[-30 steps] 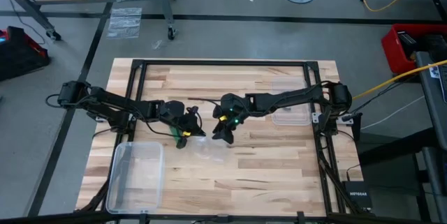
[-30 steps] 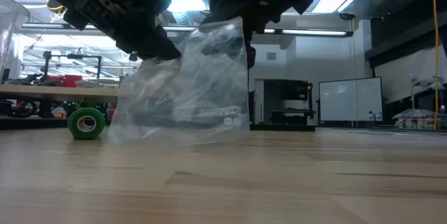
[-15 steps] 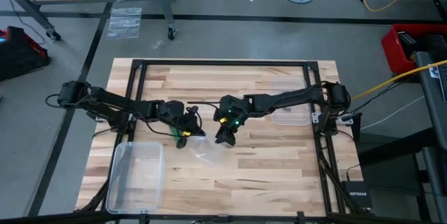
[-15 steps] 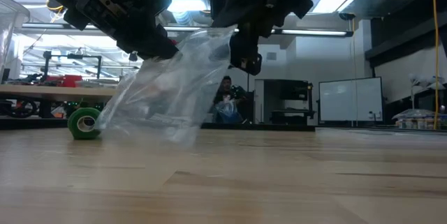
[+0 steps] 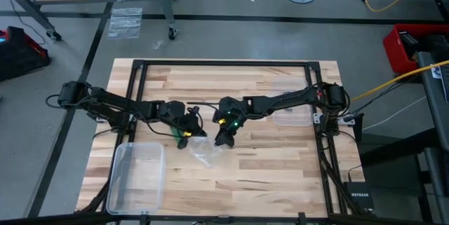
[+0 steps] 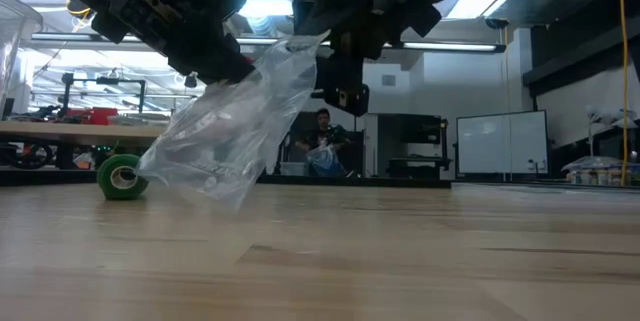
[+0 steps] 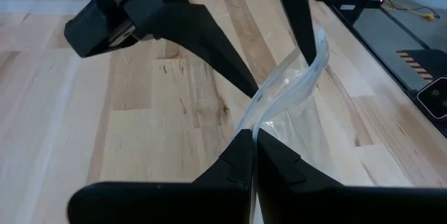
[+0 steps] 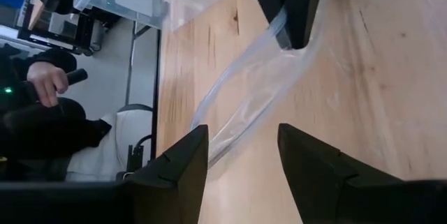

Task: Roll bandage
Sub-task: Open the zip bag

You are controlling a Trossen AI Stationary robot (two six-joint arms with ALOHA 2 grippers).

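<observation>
While both arms are meeting over the middle of the tabletop (image 5: 266, 165), we are seeing the left end effector (image 7: 253, 155) pinching the clear plastic bag (image 6: 225, 126) with its fingers pressed tight together on the bag's top edge. In the low view the bag is hanging down at a slant from that grip, and its lower corner is reaching the wood.

We are seeing the right end effector (image 8: 241, 158) just beside the bag, with its two fingers partly apart and the bag's clear plastic between them. In the high view it is sitting close to the left one, right of the bag.

We are finding the bandage (image 6: 122, 176) as a small green roll, standing on its edge on the tabletop near the bag's low corner. From above only a bit of green is peeking out beside the left end effector.

A clear plastic box (image 5: 135, 176) is lying on the tabletop's near left part, well apart from the bag. Far behind the tabletop, a person (image 6: 322, 148) is sitting in the room.
</observation>
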